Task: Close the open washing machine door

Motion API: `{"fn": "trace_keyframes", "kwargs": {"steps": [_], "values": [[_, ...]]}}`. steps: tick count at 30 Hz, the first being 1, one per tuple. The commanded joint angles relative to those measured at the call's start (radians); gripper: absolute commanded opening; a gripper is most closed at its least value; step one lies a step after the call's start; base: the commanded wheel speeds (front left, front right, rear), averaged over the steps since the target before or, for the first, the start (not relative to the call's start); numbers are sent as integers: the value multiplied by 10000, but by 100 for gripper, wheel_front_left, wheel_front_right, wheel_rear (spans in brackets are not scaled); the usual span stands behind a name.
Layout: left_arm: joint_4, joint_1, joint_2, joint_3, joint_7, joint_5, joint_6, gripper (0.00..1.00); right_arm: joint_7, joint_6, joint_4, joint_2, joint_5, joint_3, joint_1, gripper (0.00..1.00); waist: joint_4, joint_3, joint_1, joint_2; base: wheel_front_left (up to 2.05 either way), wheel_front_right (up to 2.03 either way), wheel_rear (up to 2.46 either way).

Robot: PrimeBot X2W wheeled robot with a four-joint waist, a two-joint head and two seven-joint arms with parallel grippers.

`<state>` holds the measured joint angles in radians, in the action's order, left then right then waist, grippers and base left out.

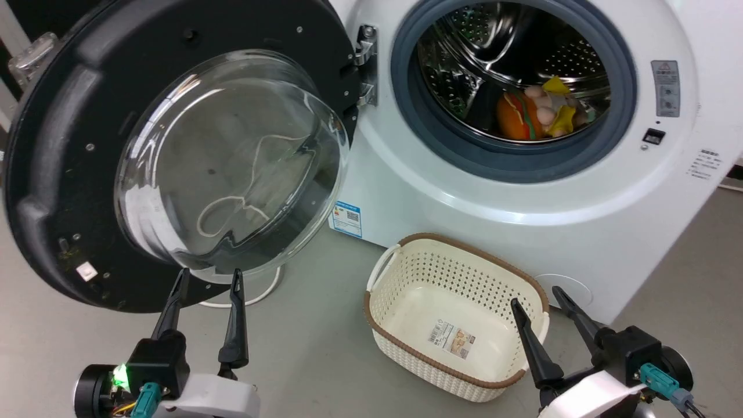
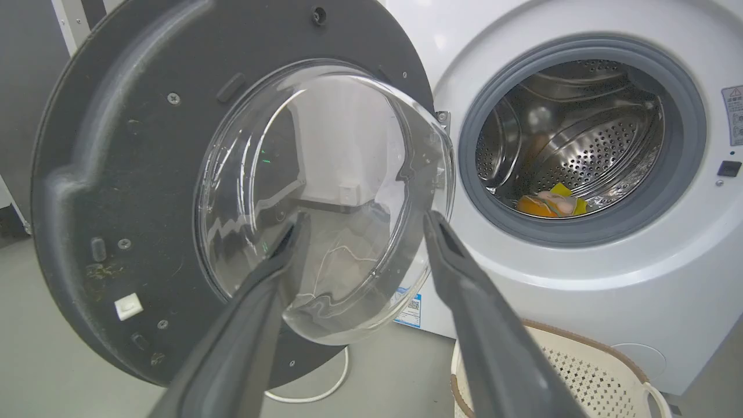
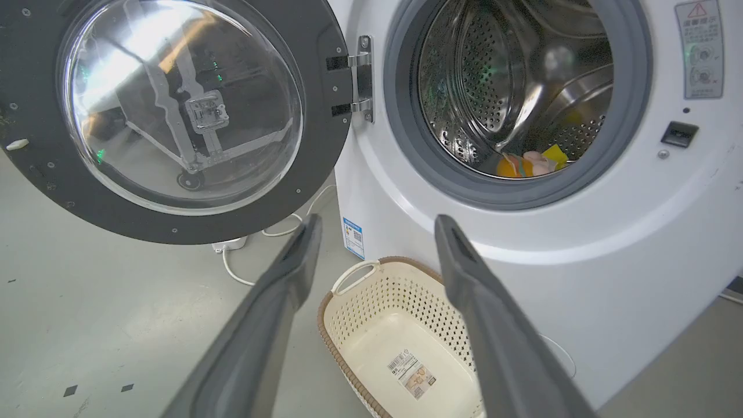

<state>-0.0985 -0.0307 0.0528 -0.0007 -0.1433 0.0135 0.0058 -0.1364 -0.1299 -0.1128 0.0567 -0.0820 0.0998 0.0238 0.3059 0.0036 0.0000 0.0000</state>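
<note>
The washing machine door [image 1: 64,145] stands swung wide open to the left of the white washer [image 1: 464,220], its black rim and bulging clear glass bowl [image 1: 232,162] facing me, hung on a metal hinge [image 1: 364,64]. My left gripper [image 1: 210,277] is open just below the glass bowl, its tips near the door's lower rim. From the left wrist the door [image 2: 116,174] fills the left half, with the left gripper [image 2: 363,223] open before the glass. My right gripper [image 1: 537,297] is open low at the right, over the basket's near corner. The right wrist view shows the door [image 3: 325,145] and the right gripper [image 3: 377,223].
A cream perforated basket [image 1: 406,348] with a brown rim sits on the grey floor in front of the washer. The steel drum opening [image 1: 514,87], ringed in grey rubber, holds colourful toys [image 1: 540,110]. A white cable [image 1: 261,293] lies on the floor under the door.
</note>
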Motion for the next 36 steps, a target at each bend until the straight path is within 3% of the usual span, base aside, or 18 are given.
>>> {"fn": "trace_keyframes", "kwargs": {"steps": [1,6,7,8,9,18,24,25,26,29,30,31,36], "values": [[-63,-157,11,6,-125,67,-1,100,-129,-5,-45,41,-120,19,38,100,80,-3,0,0,0,0,0],[-93,-159,13,32,-229,89,-58,100,-239,-5,-78,27,-146,42,-32,100,299,10,0,0,0,0,0],[-104,-161,15,40,-250,98,-77,73,-261,-5,-82,25,-155,38,-39,100,344,16,0,0,0,0,0],[-114,-162,23,41,-271,114,-115,17,-282,-5,-82,21,-163,32,-46,100,390,23,0,0,0,0,0],[-122,-164,52,40,-292,115,-164,0,-304,-5,-79,19,-169,22,-57,100,437,31,0,0,0,0,0],[-596,314,90,1021,-480,1419,-685,0,-400,-6,122,2,-85,-248,-293,100,837,289,0,0,0,0,0],[-450,1399,323,2285,-546,3299,-918,0,-380,-6,370,-3,-1,-401,-457,100,969,554,0,0,0,0,0],[-260,2053,449,2915,-186,4550,-937,0,-346,-6,479,29,28,-386,-409,100,939,733,0,0,0,0,0],[-260,2053,449,2915,-186,4550,-937,0,-346,-6,479,29,28,-386,-409,100,939,733,0,0,0,0,0],[261,3039,1112,3715,643,5827,-773,0,-321,-6,612,103,26,-373,-259,100,907,973,0,0,0,0,0],[867,3730,1588,4213,1210,6629,-593,0,-309,-7,668,165,2,-307,-135,100,867,1121,0,0,0,0,0],[867,3730,1588,4213,1210,6629,-593,0,-309,-7,668,165,2,-307,-135,100,867,1121,0,0,0,0,0],[2675,5062,2820,4981,2868,8122,40,0,-330,-7,741,293,-65,-129,140,100,738,1455,0,0,0,0,0]]}}
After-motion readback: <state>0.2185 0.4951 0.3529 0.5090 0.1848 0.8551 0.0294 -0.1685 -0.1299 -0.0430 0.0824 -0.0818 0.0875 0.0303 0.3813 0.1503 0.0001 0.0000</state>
